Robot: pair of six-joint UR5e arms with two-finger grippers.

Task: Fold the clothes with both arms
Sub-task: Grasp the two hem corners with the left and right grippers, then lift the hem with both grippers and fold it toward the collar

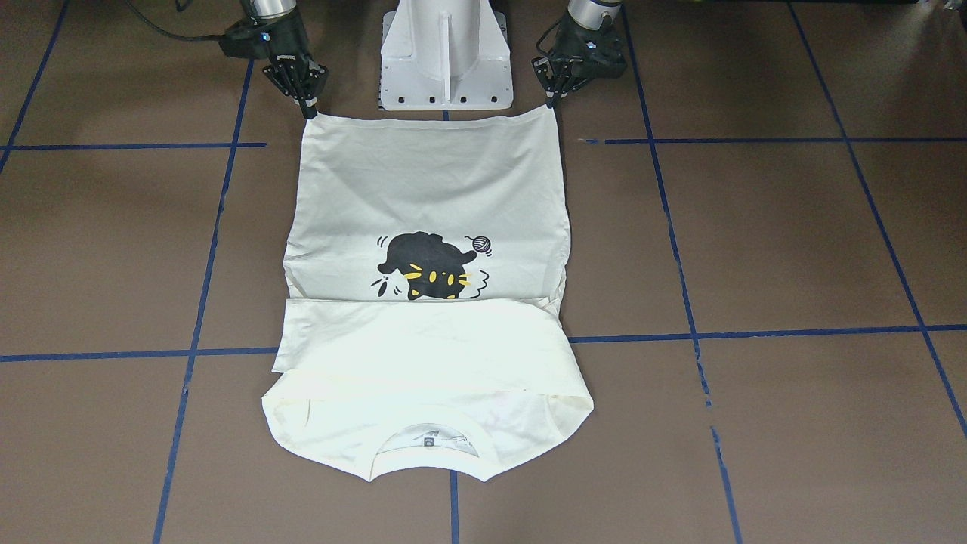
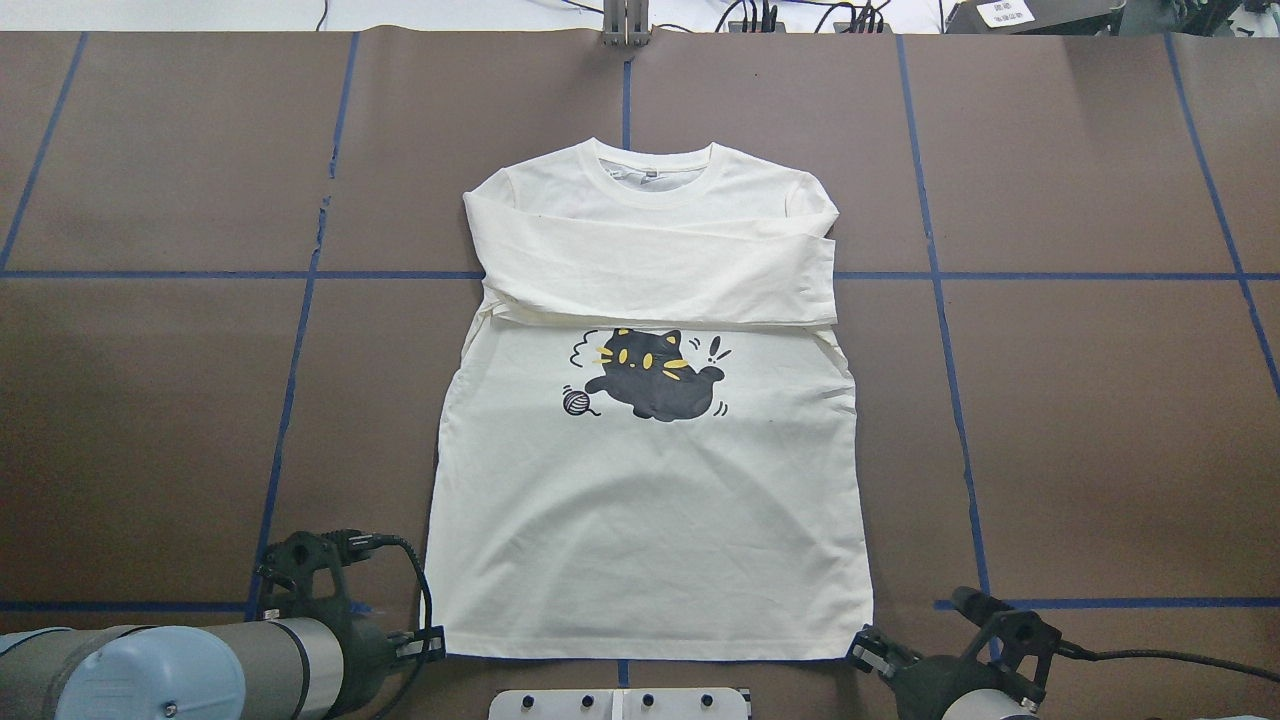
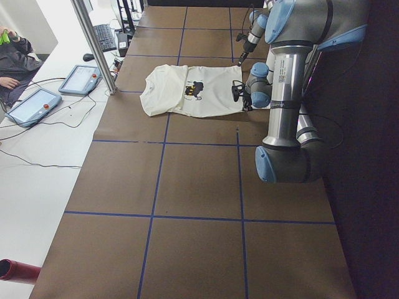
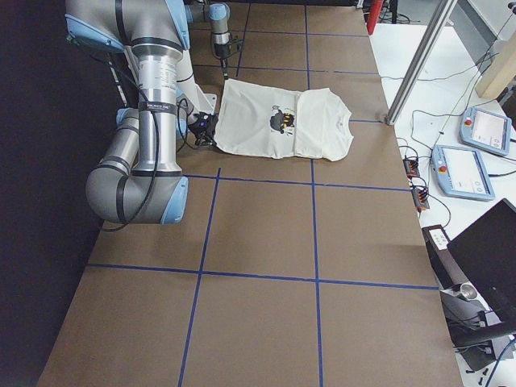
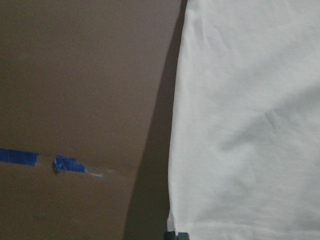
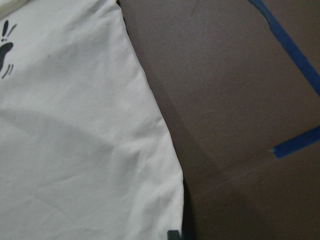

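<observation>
The shirt lies flat, print up, at mid-bench. Its hem runs along the bench edge nearest my base and its collar points to the far edge. Both sleeves are folded across the chest. My left gripper is clenched on the left hem corner, and my right gripper on the right hem corner.
</observation>
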